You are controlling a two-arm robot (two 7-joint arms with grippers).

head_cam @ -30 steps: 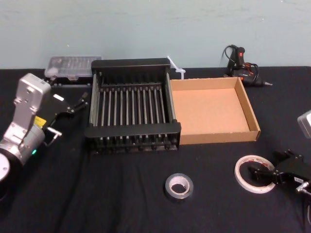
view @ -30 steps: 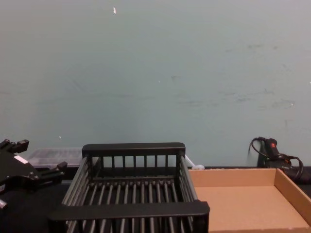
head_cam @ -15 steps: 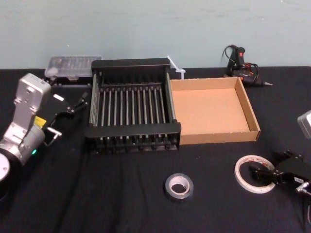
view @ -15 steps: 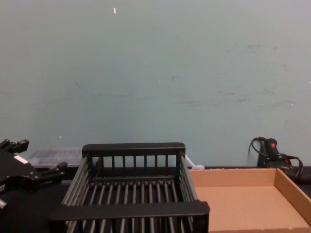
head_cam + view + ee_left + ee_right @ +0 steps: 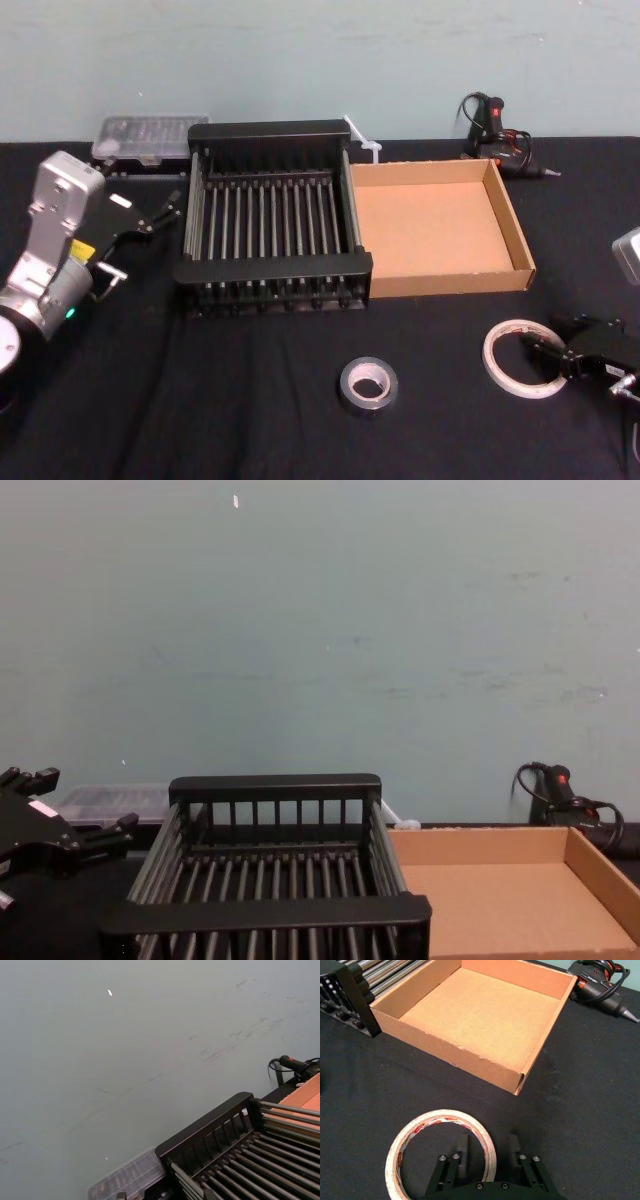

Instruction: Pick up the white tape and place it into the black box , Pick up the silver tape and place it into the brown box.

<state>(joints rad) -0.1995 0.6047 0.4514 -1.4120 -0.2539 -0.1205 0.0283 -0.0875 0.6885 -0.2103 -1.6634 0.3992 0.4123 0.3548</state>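
1. Lying flat on the black desk (image 5: 250, 410), the white tape (image 5: 496, 356) is near the front right, in front of the brown box (image 5: 450, 281) and apart from it.
2. The right gripper (image 5: 540, 352) is low at the tape's right side. In the right wrist view its jaws are spread and straddle the ring's rim (image 5: 442, 1116): one finger (image 5: 462, 1152) is inside the hole and the other is outside. Neither presses the tape.
3. The silver tape (image 5: 352, 388) lies flat on the desk near the front centre, left of the white roll and well apart from it, in front of the black box (image 5: 270, 268).
4. The black box and the brown box stand side by side, touching, black on the left. Both hold nothing.
5. The left gripper (image 5: 160, 212) hangs above the desk just beside the black box's left wall, its jaws spread and pinching nothing.
6. A clear plastic case (image 5: 150, 135) sits behind the black box's left corner, and a black corded tool (image 5: 495, 130) lies behind the brown box.
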